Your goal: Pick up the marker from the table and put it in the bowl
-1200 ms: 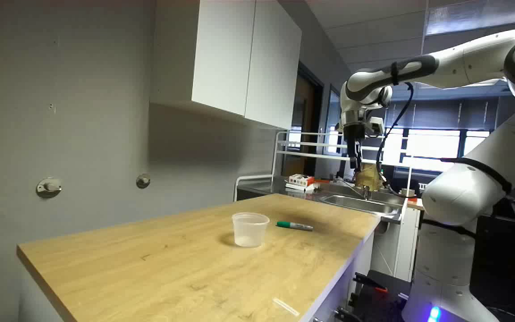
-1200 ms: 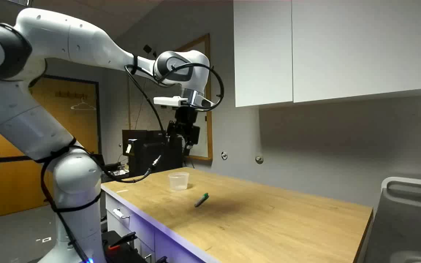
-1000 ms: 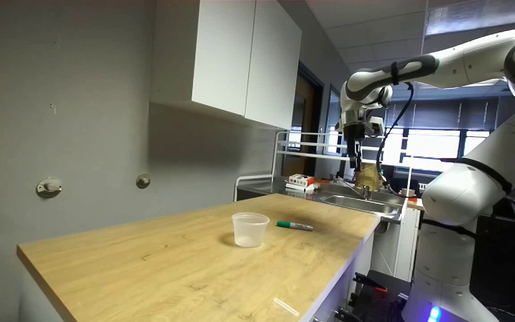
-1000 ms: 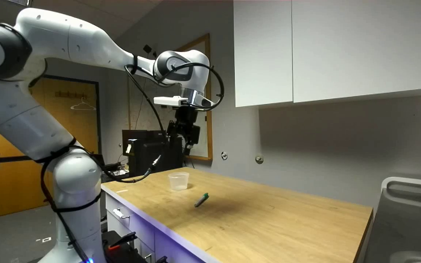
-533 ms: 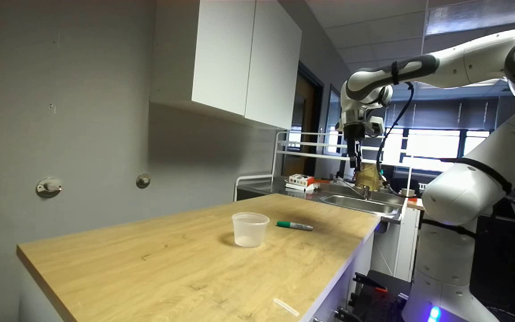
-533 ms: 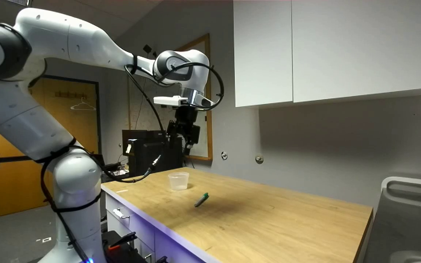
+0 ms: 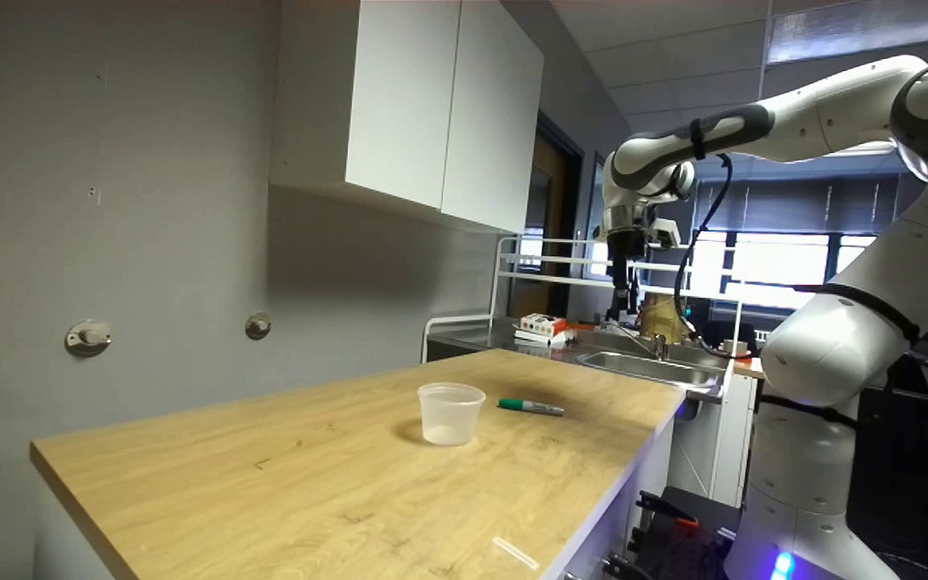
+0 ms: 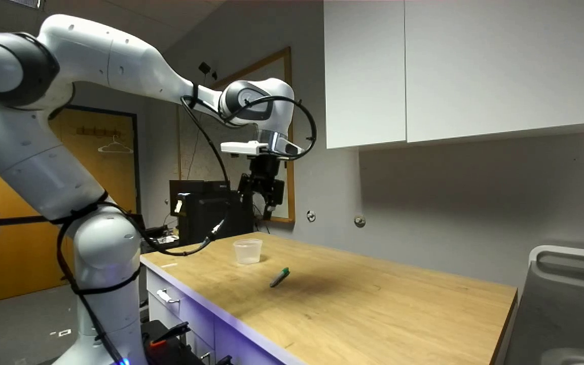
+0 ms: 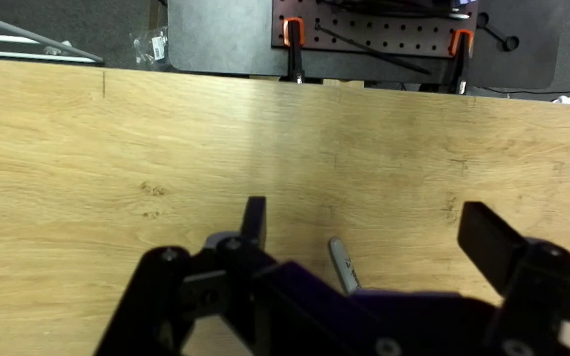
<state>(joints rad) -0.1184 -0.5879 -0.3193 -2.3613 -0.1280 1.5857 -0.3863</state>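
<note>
The marker, grey with a green cap, lies on the wooden table; it shows in both exterior views (image 7: pixel 530 407) (image 8: pixel 279 277). In the wrist view its grey end (image 9: pixel 343 264) shows between my fingers, and the rest is hidden behind the gripper body. The bowl, a translucent whitish cup, stands upright on the table close to the marker's green end, in both exterior views (image 7: pixel 449 415) (image 8: pixel 247 252). I cannot make it out surely in the wrist view. My gripper (image 9: pixel 364 217) is open and empty, high above the table, in both exterior views (image 7: pixel 623 310) (image 8: pixel 266 209).
The wooden table (image 8: pixel 373 304) has a wall cabinet (image 7: pixel 432 113) above its wall side. A sink (image 7: pixel 649 366) and a white rack (image 7: pixel 464 320) stand at one end. Black clamps with orange parts (image 9: pixel 295 49) sit at the table's edge by the robot base.
The arm has moved a little outward over the table, with the gripper at about the same height as before. The marker and the bowl have not moved.
</note>
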